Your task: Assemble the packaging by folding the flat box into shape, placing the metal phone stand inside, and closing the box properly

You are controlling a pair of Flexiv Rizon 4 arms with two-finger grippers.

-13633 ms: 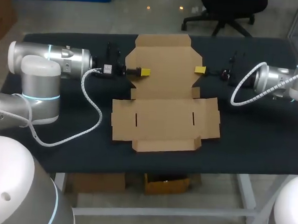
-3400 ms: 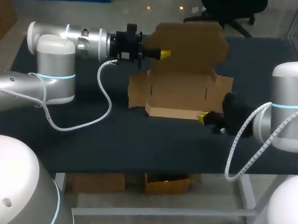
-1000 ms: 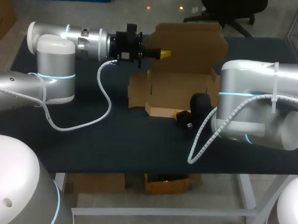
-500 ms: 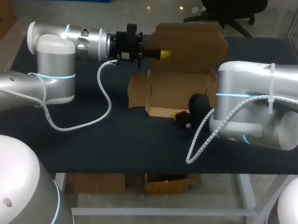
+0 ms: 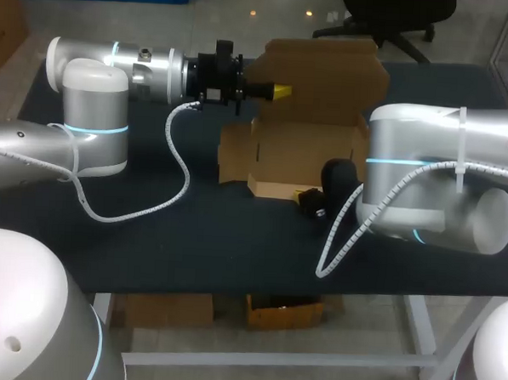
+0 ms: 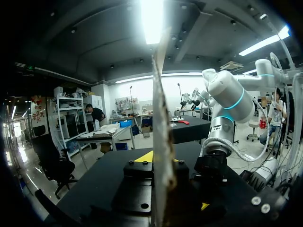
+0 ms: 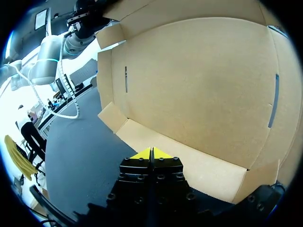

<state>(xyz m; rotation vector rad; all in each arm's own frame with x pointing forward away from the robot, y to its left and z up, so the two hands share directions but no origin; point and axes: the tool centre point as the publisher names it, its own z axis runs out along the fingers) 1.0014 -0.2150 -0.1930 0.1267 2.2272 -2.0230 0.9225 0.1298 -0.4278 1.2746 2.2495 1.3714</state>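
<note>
Box flap hides one finger of left tool pinching it; right tool closed.

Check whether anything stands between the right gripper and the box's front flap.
Nothing visible does: the right gripper, tips together, sits directly at the low front flap of the cardboard box, with no object between them.
</note>
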